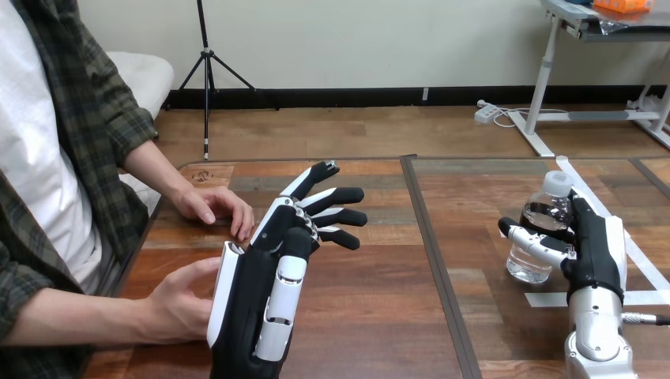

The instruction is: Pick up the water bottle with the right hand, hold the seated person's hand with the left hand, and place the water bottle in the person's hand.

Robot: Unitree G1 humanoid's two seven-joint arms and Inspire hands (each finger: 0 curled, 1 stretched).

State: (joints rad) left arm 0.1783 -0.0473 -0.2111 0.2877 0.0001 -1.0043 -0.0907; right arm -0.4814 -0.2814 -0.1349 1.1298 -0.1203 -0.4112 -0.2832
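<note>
A clear water bottle (545, 225) with a white cap stands upright on the table at the right. My right hand (594, 254) is against its right side, and its thumb reaches across the bottle's front. My left hand (269, 284) is raised over the left half of the table, open, with straight fingers (336, 207) spread toward the right. The person's near hand (183, 298) lies right beside my left hand's outer edge; I cannot tell whether they touch. The person's far hand (215, 207) rests palm down on the table behind my left hand.
A dark seam (433, 245) runs front to back through the wooden table (379, 316). White tape strips (640, 272) lie on the table near the bottle and my right arm. The person sits along the table's left edge.
</note>
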